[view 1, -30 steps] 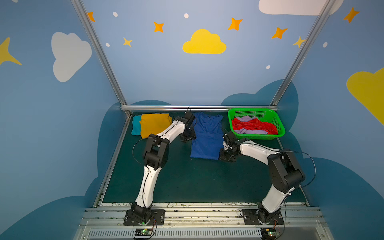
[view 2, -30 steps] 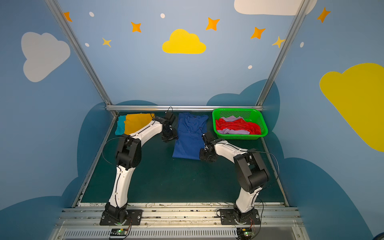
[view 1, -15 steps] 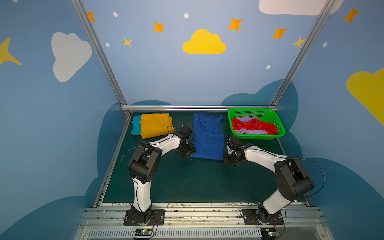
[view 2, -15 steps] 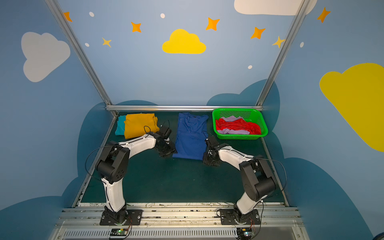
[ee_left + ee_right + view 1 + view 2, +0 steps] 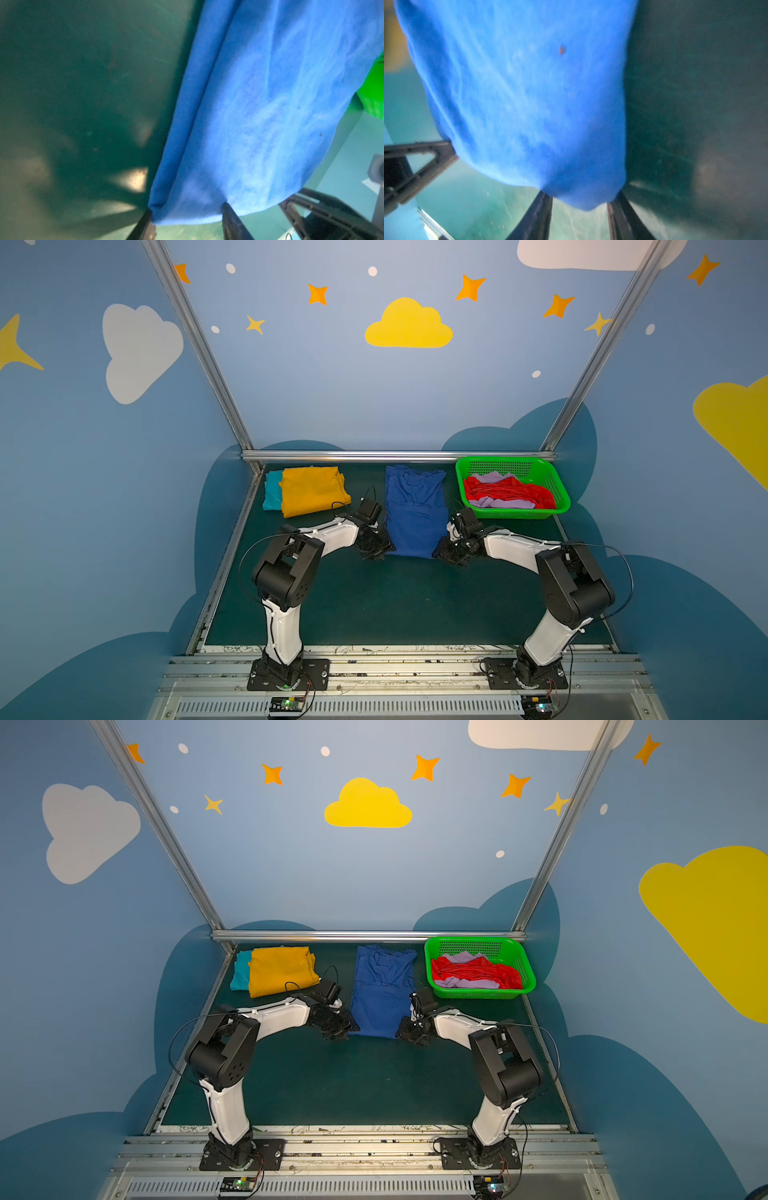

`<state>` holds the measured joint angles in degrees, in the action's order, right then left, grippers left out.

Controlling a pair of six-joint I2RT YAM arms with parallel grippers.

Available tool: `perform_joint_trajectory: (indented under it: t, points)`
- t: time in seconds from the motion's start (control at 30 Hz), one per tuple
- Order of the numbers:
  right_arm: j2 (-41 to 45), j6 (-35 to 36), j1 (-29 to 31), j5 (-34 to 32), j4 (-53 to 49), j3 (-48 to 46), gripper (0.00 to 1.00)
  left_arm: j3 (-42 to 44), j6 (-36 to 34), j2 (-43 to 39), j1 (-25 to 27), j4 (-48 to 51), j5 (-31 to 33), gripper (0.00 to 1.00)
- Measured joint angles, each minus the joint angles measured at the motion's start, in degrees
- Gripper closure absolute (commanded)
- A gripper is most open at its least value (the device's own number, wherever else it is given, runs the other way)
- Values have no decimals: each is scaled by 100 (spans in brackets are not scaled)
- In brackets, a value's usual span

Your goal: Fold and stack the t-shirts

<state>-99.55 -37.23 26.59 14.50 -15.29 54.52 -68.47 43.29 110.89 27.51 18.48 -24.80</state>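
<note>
With the blue t-shirt (image 5: 415, 510) flat mid-table (image 5: 395, 605) toward the far edge, the left gripper (image 5: 375, 548) and right gripper (image 5: 448, 551) hold their jaws apart astride its near hem corners, so uneven closing might catch only the top layer and skew the fold.

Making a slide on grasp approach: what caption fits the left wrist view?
Left gripper, open, straddles the hem corner of the blue t-shirt lying on the dark green table.
</note>
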Motion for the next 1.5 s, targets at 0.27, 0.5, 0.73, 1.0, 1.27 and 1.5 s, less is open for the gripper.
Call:
perform_joint_trajectory:
  t: [0.27, 0.5, 0.73, 1.0, 1.27, 1.5]
  points:
    - [-15, -157, -157, 136, 306, -210, 100, -42, 109, 234, -28, -168, -184, 96]
    - [426, -127, -155, 205, 197, -579, 100, 396, 146, -74, 35, -348, -138, 96]
    - [2020, -188, 304, 195, -654, -1340, 100, 1296, 610, -944, 973, -160, 350, 96]
    - [4531, -533, 680, 164, -2120, -2072, 100, 1853, 1456, -2667, 1985, 501, 1034, 96]
    - [5831, -518, 813, -101, -3112, -1506, 100, 568, 1563, -3611, 2354, 1307, 1812, 96]
    - [5628, -501, 800, -656, -3104, -739, 100, 52, 1416, -3407, 2234, 1572, 2129, 96]
